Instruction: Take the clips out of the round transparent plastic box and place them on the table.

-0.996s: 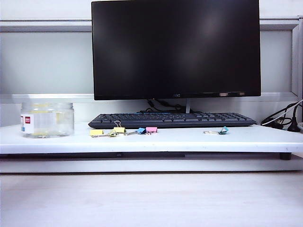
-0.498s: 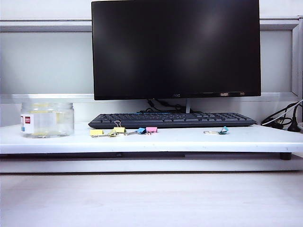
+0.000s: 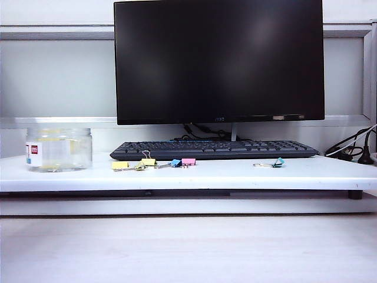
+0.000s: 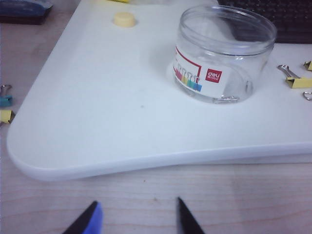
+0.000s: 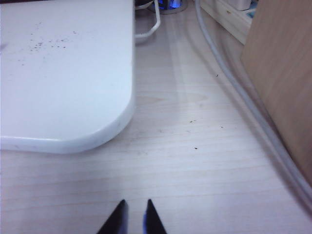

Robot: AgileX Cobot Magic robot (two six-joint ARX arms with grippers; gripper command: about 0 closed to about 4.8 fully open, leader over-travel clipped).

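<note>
- round transparent plastic box (image 4: 224, 53) upright on white counter (image 4: 97, 117), left end
- yellow clips (image 3: 134, 164) on counter beside box
- left gripper (image 4: 138, 219) off counter's front edge, jaws apart, empty
- right gripper (image 5: 134, 218) off counter's right corner, jaws closed, empty

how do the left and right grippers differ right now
The left gripper has its fingertips spread wide, open and empty; the right gripper shows tips nearly together, shut on nothing. The left faces the round transparent plastic box on the table; the right faces a bare table corner. Both hover over the wooden surface.
</note>
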